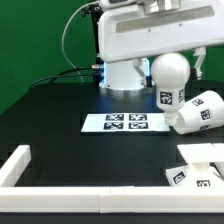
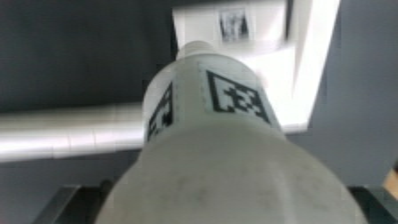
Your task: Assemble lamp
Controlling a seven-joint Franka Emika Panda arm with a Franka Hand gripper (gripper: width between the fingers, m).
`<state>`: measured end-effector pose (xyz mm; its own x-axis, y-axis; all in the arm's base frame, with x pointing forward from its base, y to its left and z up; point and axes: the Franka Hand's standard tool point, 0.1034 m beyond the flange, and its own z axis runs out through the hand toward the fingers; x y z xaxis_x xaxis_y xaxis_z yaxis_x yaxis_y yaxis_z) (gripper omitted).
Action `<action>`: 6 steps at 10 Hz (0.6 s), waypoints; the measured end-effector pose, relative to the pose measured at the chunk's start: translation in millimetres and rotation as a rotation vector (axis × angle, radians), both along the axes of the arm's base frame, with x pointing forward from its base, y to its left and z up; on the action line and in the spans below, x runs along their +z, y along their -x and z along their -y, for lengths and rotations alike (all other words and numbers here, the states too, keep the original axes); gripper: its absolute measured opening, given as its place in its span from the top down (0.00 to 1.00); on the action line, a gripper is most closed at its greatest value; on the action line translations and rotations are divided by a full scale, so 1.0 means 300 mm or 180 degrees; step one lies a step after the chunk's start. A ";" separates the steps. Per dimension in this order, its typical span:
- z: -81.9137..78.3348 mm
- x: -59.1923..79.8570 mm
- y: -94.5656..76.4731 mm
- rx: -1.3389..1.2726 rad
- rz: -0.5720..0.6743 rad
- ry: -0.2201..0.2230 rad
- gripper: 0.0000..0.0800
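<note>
My gripper (image 1: 172,66) is shut on the rounded white bulb (image 1: 169,82) and holds it upright above the table, its tagged stem pointing down. In the wrist view the bulb (image 2: 214,130) fills the middle, with dark fingers (image 2: 79,202) on both sides of it. The large tapered shade (image 1: 199,112) lies on its side on the table, just to the exterior view's right of the bulb. The angular base block (image 1: 198,168) sits at the front right. A white tagged part (image 2: 231,22) shows beyond the bulb's tip in the wrist view; I cannot tell which part it is.
The marker board (image 1: 117,123) lies flat in the middle of the black table. White border rails run along the front left corner (image 1: 16,166) and the front edge (image 1: 90,199). The arm's white base (image 1: 125,72) stands at the back. A white rail (image 2: 54,135) crosses the wrist view.
</note>
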<state>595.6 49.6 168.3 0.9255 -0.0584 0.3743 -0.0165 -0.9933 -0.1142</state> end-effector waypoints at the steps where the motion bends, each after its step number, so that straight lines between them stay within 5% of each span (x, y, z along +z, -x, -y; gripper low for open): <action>1: -0.002 -0.005 -0.003 -0.0014 0.0275 0.0069 0.28; 6: 0.007 -0.026 0.008 -0.0062 0.0478 0.0126 0.28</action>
